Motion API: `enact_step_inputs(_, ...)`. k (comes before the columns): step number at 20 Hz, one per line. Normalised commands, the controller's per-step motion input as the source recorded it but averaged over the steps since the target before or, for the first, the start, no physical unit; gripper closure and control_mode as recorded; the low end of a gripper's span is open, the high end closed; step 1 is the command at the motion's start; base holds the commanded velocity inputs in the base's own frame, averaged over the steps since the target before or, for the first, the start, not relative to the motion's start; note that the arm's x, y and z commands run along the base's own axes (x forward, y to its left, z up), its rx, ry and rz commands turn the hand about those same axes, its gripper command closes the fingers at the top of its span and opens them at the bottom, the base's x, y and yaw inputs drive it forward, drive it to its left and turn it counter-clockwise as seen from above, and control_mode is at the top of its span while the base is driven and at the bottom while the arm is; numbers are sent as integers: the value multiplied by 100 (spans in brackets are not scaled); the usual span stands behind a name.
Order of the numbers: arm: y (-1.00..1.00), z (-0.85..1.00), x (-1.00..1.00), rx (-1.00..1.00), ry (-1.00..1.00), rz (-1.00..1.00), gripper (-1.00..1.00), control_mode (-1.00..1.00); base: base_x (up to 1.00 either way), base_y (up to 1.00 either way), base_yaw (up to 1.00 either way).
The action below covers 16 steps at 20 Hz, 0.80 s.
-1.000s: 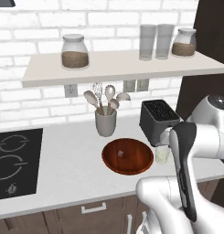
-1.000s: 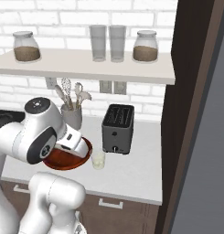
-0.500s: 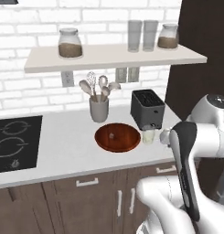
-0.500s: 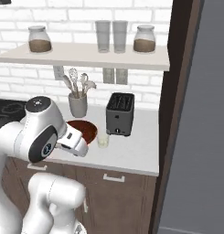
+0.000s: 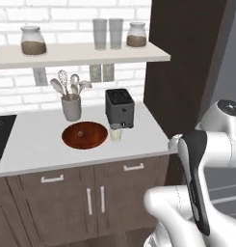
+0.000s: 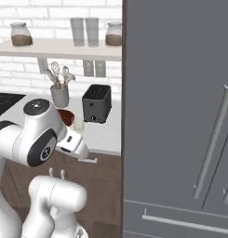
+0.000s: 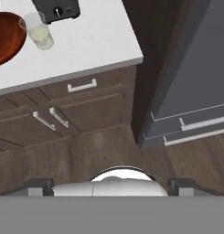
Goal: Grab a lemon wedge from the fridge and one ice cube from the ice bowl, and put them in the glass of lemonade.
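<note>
The fridge (image 6: 180,93) stands tall and grey on the right, doors shut, with slim silver handles (image 6: 212,139); its lower drawers also show in the hand view (image 7: 195,77). The lemon wedge is hidden. On the white counter sits the reddish-brown ice bowl (image 5: 85,135) (image 7: 6,36); the small ice cube can just be made out in it. The glass of lemonade (image 5: 115,134) (image 7: 39,34) (image 6: 79,124) stands just right of the bowl, in front of the toaster. My gripper (image 7: 111,186) hangs open over the floor, in front of the cabinets and the fridge's corner, with nothing between its fingertips (image 7: 38,185).
A black toaster (image 5: 119,107) and a grey cup of utensils (image 5: 71,103) stand behind the bowl. A shelf (image 5: 81,52) above carries jars and two tall glasses. A dark panel (image 5: 187,62) separates counter and fridge. Wooden cabinets (image 7: 86,105) run under the counter.
The whole picture has shifted: the base has moved back and to the right, so the counter lies further left and the fridge front has come into view. The gripper stays open.
</note>
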Motion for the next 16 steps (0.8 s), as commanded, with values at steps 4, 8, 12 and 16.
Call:
enact_step_inputs(4,0,0,0,0,0,0,-100,100,-68,-100,0)
enact_step_inputs(8,0,0,0,0,0,0,-100,100,-28,-100,12)
enact_step_inputs(12,0,0,0,0,0,0,-100,100,0,-99,29)
enact_step_inputs(16,0,0,0,0,0,0,-100,100,34,-70,18)
